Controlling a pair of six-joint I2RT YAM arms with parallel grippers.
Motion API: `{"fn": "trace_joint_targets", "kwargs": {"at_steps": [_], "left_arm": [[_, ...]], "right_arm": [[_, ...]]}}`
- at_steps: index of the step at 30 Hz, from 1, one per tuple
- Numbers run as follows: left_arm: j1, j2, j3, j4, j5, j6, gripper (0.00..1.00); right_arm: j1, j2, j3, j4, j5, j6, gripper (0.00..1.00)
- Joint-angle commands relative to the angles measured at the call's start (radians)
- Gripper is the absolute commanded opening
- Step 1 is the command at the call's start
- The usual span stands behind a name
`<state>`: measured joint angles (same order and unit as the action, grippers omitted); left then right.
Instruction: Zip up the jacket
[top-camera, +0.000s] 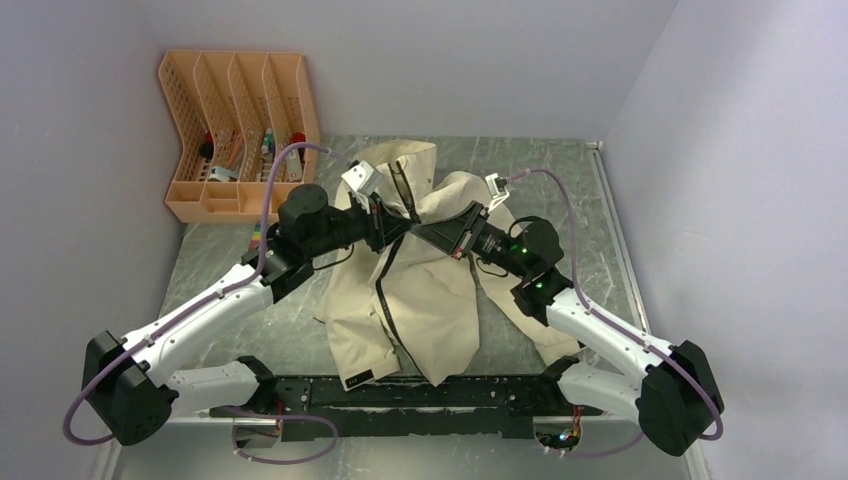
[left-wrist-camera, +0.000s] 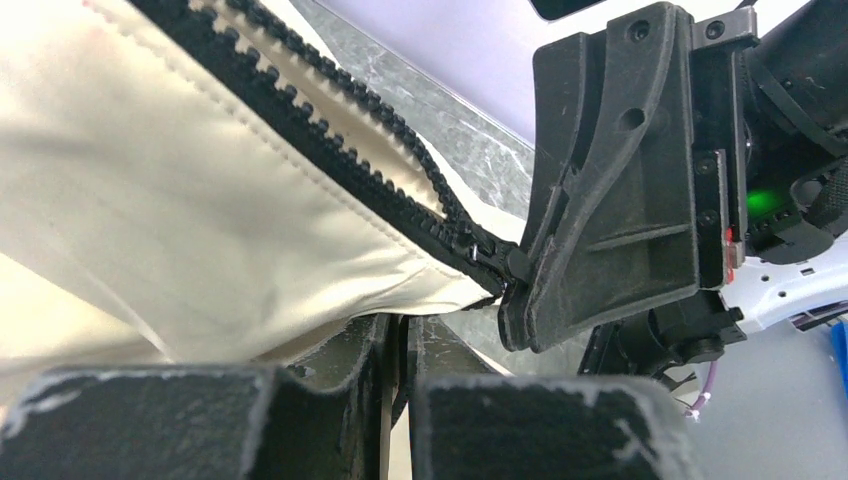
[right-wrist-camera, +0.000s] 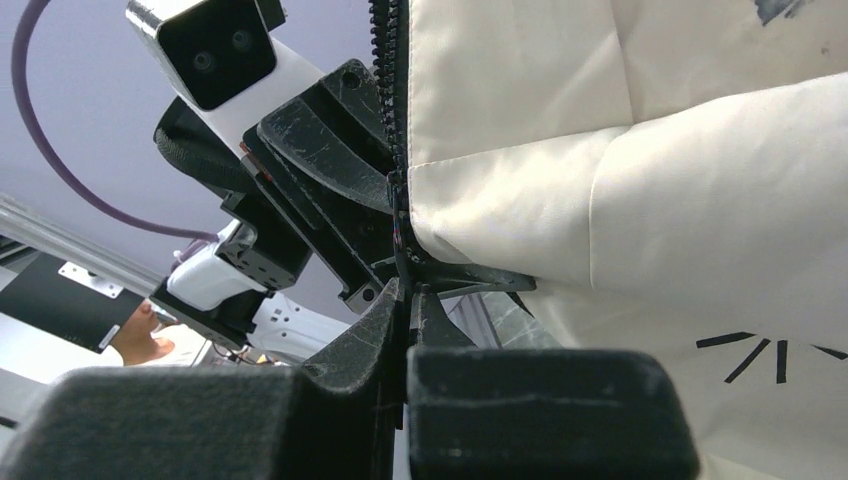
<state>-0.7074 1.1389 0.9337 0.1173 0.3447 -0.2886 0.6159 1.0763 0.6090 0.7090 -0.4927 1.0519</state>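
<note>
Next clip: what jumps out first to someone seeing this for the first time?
A large cream fabric jacket lies rumpled mid-table. The shut left tool and right tool meet tip to tip at its dark zipper, which is unzipped beyond them toward the collar. An orange plastic slotted rack stands far left.

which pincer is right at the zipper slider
The right pincer: its tips meet the slider; the left pincer clamps the jacket fabric beside it.

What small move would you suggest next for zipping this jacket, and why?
Probably draw the right fingers, which seem to pinch the dark zipper slider, a little way along the unjoined black teeth, while the left fingers hold the cream fabric jacket taut.
</note>
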Motion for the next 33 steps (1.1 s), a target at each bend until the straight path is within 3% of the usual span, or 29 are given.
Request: {"fn": "trace_joint_targets", "kwargs": {"at_steps": [1, 6, 10, 16, 33], "left_arm": [[0.013, -0.054, 0.003, 0.166, 0.076, -0.04, 0.08], [0.013, -0.07, -0.039, 0.189, 0.117, -0.072, 0.09], [0.013, -0.088, -0.038, 0.107, 0.082, -0.077, 0.35], [0.013, -0.162, -0.023, -0.058, -0.049, -0.083, 0.62], [0.032, 0.017, 0.304, -0.46, -0.187, -0.212, 0.84]], "right_arm": [[0.007, -0.004, -0.013, -0.039, 0.012, -0.012, 0.0], [0.006, 0.014, 0.012, -0.016, 0.013, -0.009, 0.0], [0.006, 0.029, 0.03, -0.016, -0.003, -0.021, 0.0], [0.006, 0.037, 0.039, -0.037, -0.021, -0.066, 0.0], [0.006, -0.027, -0.052, -0.087, -0.062, -0.173, 0.0]]}}
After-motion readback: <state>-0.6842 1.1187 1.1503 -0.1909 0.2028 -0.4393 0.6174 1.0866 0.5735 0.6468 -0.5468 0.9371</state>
